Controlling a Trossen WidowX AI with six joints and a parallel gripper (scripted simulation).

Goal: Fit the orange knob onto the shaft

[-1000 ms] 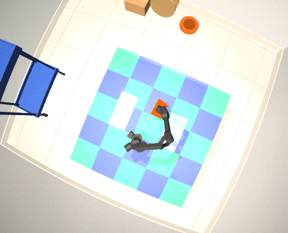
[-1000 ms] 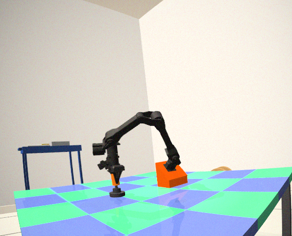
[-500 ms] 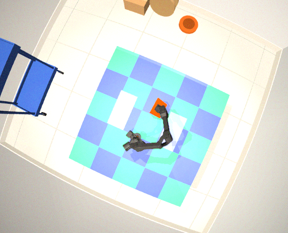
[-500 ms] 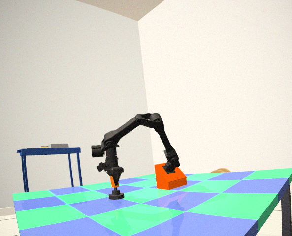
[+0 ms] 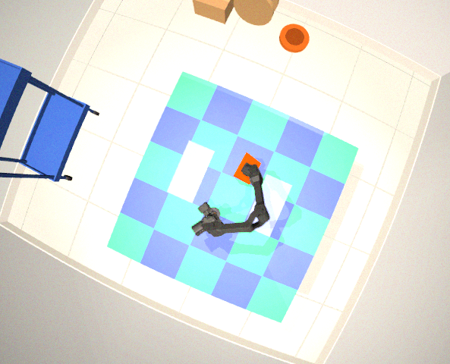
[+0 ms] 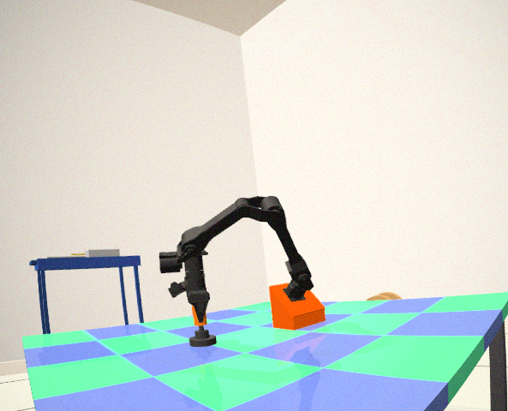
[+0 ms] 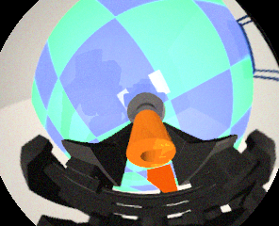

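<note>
The orange knob (image 6: 195,317) (image 7: 151,153) is upright between the fingers of my gripper (image 6: 200,319) (image 7: 147,124), which is shut on it. The dark round pedestal (image 6: 203,341) (image 7: 134,109) stands on the table directly below the knob. In the exterior view, a short piece of dark shaft (image 6: 200,327) shows between the knob's lower end and the pedestal's raised collar, so the knob is not down on the pedestal. The shaft's top and its flat side are hidden. In the top view the arm hides the knob.
The orange wedge-shaped block (image 5: 241,174) (image 6: 283,312) carries the arm's base on the chequered table (image 5: 260,123) (image 6: 368,362). A blue cart (image 5: 56,136) (image 6: 90,263) stands beyond the table. A tan box, a tan round object and an orange ring-shaped object (image 5: 283,38) are on the floor.
</note>
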